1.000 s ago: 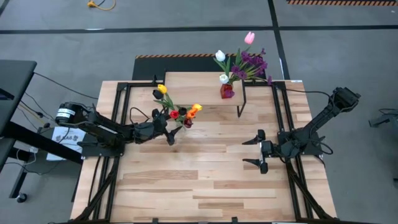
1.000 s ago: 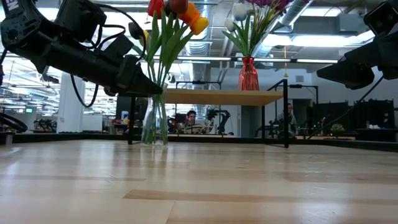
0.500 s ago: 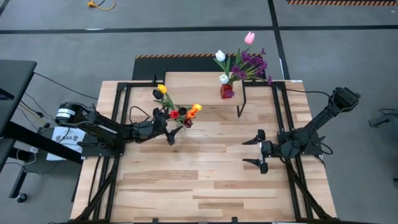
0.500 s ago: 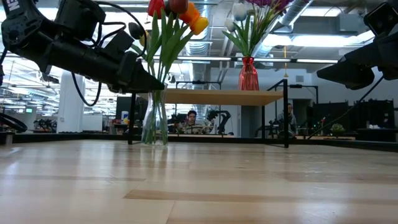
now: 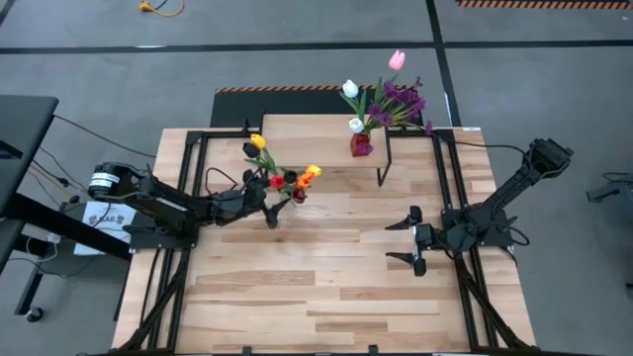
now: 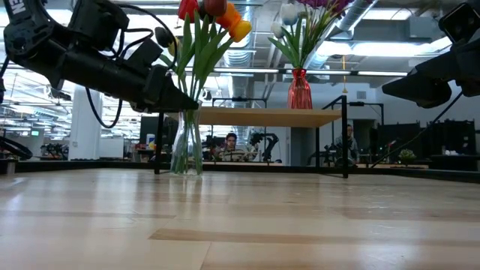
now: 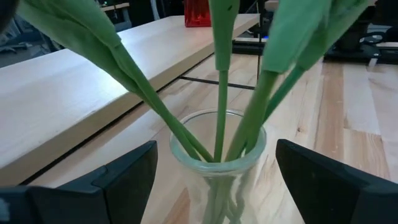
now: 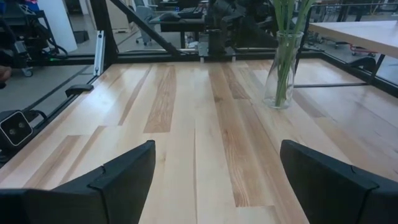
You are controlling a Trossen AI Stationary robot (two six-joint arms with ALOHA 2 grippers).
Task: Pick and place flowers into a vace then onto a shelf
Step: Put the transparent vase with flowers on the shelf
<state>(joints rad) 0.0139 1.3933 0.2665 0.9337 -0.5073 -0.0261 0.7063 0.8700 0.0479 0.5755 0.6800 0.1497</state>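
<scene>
1. You've got a plank table (image 5: 326, 287) on a grey floor, with a busy workshop behind it in the low view. The whole near half of the table is bare, so there's plenty of room there. The far edge is where it gets crowded.

2. Your left gripper (image 7: 214, 171) sits wide open, one finger on each side of the clear vase (image 7: 217, 163) at about rim height, and neither finger is touching the glass. In the low view the gripper (image 6: 187, 101) is level with the top of the vase (image 6: 186, 146).

3. The flowers (image 5: 282, 170) stand in that clear vase on the table itself, left of center toward the far side. Their stems fan out from the rim, with red, orange and yellow heads on top.

4. The shelf (image 6: 262, 116) is just behind the vase, with its thin black legs close by. A red vase (image 5: 361, 144) full of white, pink and purple blooms stands on it toward the right end, while the left part of the top looks bare.

5. Your right gripper (image 5: 404, 240) hangs over the right side of the table, well apart from everything, with its fingers spread wide and holding nothing.
</scene>
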